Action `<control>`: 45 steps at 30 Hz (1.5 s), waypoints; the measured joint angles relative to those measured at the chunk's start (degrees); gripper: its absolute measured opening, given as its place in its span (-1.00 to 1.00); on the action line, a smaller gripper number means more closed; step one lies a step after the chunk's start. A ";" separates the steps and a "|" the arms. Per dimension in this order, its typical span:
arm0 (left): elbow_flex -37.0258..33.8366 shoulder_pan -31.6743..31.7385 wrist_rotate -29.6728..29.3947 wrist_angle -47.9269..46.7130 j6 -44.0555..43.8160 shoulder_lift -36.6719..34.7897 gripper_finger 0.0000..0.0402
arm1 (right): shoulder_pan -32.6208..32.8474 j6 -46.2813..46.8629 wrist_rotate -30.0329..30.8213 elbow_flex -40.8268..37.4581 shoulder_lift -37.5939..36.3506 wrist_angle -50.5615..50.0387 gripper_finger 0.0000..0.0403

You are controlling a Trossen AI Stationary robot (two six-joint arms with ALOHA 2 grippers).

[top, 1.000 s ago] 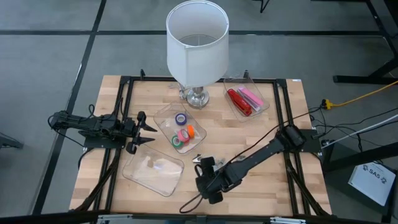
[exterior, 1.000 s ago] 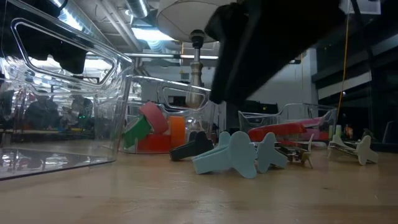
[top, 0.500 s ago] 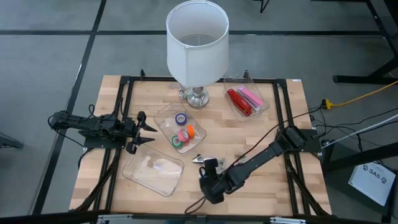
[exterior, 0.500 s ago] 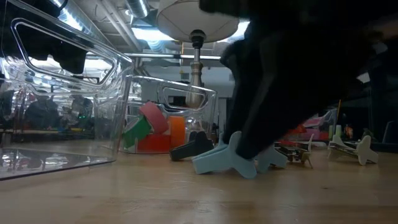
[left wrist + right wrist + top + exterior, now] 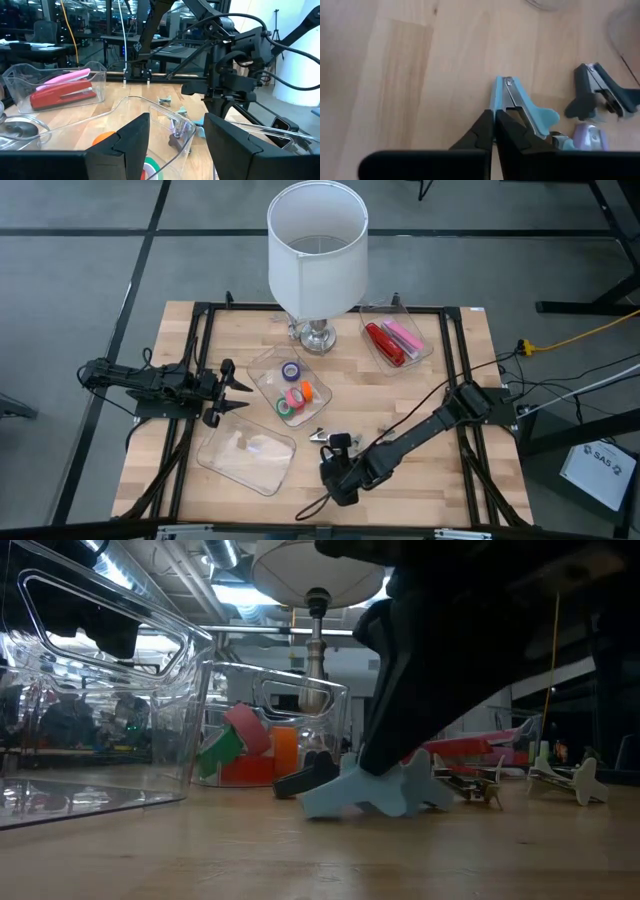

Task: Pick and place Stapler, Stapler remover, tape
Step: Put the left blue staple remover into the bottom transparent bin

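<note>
Pinching a light blue staple remover [image 5: 520,111] between my right gripper's [image 5: 493,131] fingers, I hold my jaws clamped almost together on its flat handle, low over the wooden table [image 5: 420,485]. In the low view the remover [image 5: 375,790] sits tilted, one end touching the tabletop beneath my gripper [image 5: 395,755]. Just beyond my fingertips lies a dark blue-grey staple remover [image 5: 600,92], and right beside it a small lilac one [image 5: 589,136]. From above, my right gripper [image 5: 335,465] hangs near the front middle of the table.

Farther out from it, toward the lamp [image 5: 316,250], stands a clear tray [image 5: 262,365] holding the tape [image 5: 292,390] rolls in purple, pink, orange and green. An empty-looking clear tray [image 5: 215,460] lies to the left of my gripper. Well beyond, at the far right, another clear tray [image 5: 425,345] holds a red stapler [image 5: 383,343] beside a pink one [image 5: 402,335].

My left gripper [image 5: 238,398] waits at the table's left edge, fingers spread apart, just beside the tape tray.
</note>
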 joint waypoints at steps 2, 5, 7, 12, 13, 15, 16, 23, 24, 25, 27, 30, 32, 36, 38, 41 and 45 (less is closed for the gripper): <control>0.00 0.00 -0.01 0.00 -0.01 -0.01 -0.08 | -0.04 -0.02 -1.61 0.00 0.00 1.52 -0.94; 0.00 0.00 -0.01 0.00 -0.01 -0.01 -0.08 | -0.04 -0.02 -4.45 0.82 0.00 2.66 -0.97; 0.02 0.01 -0.01 0.00 -0.02 -0.02 -0.08 | -0.02 0.00 -5.27 1.77 0.00 2.39 -0.97; 0.00 0.00 -0.01 0.00 0.01 0.00 -0.08 | -0.25 0.24 -5.40 5.08 0.00 -2.93 -0.98; 0.00 0.00 0.00 0.00 -0.01 0.00 -0.08 | -0.36 0.24 -5.40 5.84 0.02 -4.41 -0.99; 0.00 -0.02 -0.01 0.00 -0.02 0.00 -0.08 | -0.66 0.22 -5.44 7.87 0.04 -6.53 -0.99; 0.00 0.01 -0.01 0.00 0.00 0.00 -0.08 | -0.81 0.20 -5.65 8.92 0.04 -7.35 -0.99; 0.00 -0.01 -0.01 0.02 -0.02 0.00 -0.08 | -1.32 -5.12 -6.48 18.72 0.07 -15.40 -1.00; 0.00 -0.01 0.00 0.00 -0.01 0.00 -0.08 | -1.38 -6.31 -6.50 20.52 0.09 -17.19 -1.00; 0.02 0.01 -0.01 0.00 -0.02 0.00 -0.08 | -1.49 -7.61 -6.50 22.41 0.09 -18.56 -1.00; 0.02 -0.02 -0.01 0.00 -0.01 0.00 -0.08 | -1.80 -10.49 -6.42 25.79 0.07 -19.72 -1.00; 0.00 -0.01 0.00 0.00 -0.02 0.00 -0.08 | -2.20 -15.48 -6.28 30.07 0.07 -21.10 -1.00; 0.00 0.01 -0.01 0.00 0.01 -0.02 -0.08 | -2.42 -19.19 -6.26 32.20 0.00 -20.05 -1.00; 0.02 0.01 0.00 0.00 -0.01 0.00 -0.08 | -3.18 -25.49 -6.04 33.11 0.02 -14.77 -1.00; 0.01 -0.02 -0.01 0.00 0.00 -0.01 -0.08 | -3.62 -28.32 -5.92 33.11 0.02 -11.99 -1.00; 0.02 0.01 -0.01 0.00 -0.02 -0.01 -0.08 | -4.31 -31.37 -5.82 33.11 0.42 -8.17 -1.00; 0.00 0.00 0.01 0.00 0.01 -0.02 -0.08 | -5.03 -32.38 -5.44 33.06 0.52 -7.24 -1.00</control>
